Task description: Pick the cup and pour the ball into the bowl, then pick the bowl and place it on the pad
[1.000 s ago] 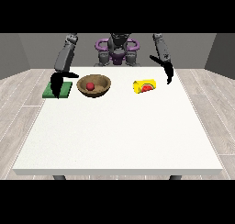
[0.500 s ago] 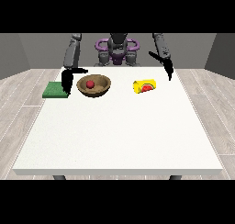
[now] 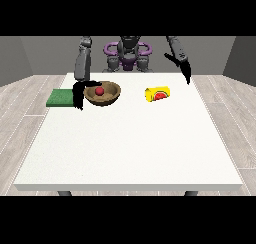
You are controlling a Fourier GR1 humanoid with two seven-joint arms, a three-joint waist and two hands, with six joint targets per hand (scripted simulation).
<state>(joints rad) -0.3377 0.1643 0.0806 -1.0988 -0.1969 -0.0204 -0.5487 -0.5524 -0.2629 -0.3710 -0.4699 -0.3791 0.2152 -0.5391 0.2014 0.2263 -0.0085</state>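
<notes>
A brown wooden bowl (image 3: 103, 95) stands at the table's back left with a red ball (image 3: 99, 91) inside it. The hand at the view's left (image 3: 78, 94) is right beside the bowl's left side. Its fingers point straight down outside the wall and its thumb reaches across above the rim. A green pad (image 3: 60, 97) lies flat just left of that hand. A yellow cup (image 3: 157, 94) lies on its side right of the bowl, its red inside facing the camera. The hand at the view's right (image 3: 185, 71) hangs in the air behind and to the right of the cup, fingers straight and holding nothing.
The white table (image 3: 130, 148) stretches wide towards the camera. The robot's torso (image 3: 128, 53) stands behind the table's far edge. Grey wooden floor surrounds the table.
The hand at the view's left has moved right from over the pad to the bowl's left side. The hand at the view's right has drifted slightly up and outward. Bowl and cup have stayed put; the ball has rolled slightly back in the bowl.
</notes>
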